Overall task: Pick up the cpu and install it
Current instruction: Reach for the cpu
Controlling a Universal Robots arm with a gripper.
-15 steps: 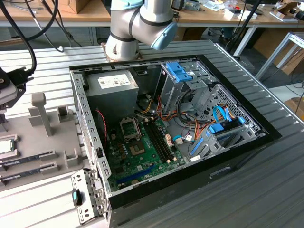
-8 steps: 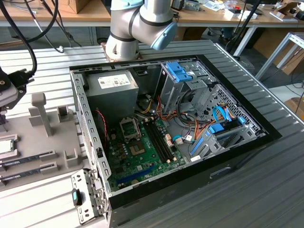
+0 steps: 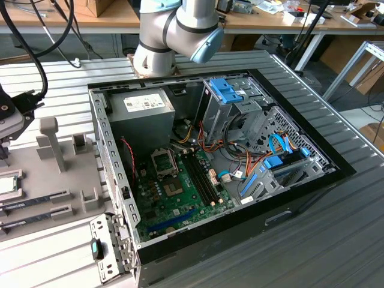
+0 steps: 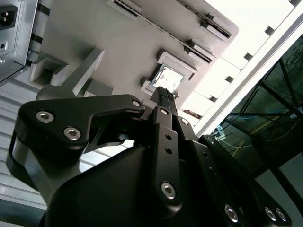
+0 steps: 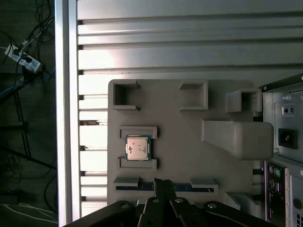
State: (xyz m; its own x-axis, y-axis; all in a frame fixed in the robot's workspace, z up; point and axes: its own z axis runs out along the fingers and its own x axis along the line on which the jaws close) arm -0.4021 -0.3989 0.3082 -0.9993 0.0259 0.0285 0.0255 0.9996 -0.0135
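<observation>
Task status: no step is complete. The cpu (image 5: 138,147) lies flat in its square nest on the grey fixture plate (image 5: 189,142), silvery top up, with a raised retaining bracket on each of two opposite sides; in the exterior view the cpu (image 3: 7,185) sits on the part of the plate farthest from the computer case (image 3: 240,240). The gripper (image 5: 163,181) hangs above the plate, over the slot that holds a memory stick (image 5: 128,188), near the cpu nest but not over it and clear of the chip. Its fingers (image 5: 159,185) appear pressed together with no gap between them, and they grasp nothing; the second wrist view shows the same closed gripper (image 4: 163,93) pointing toward the cpu (image 4: 169,78). The open case stands just beside the plate, at the exterior view's right. On the green motherboard (image 3: 180,207) inside it, the processor socket (image 3: 163,161) appears to hold no chip. Outstanding, as judged from this state: the pick itself, the transfer from the plate to the case, and seating the cpu in the socket
</observation>
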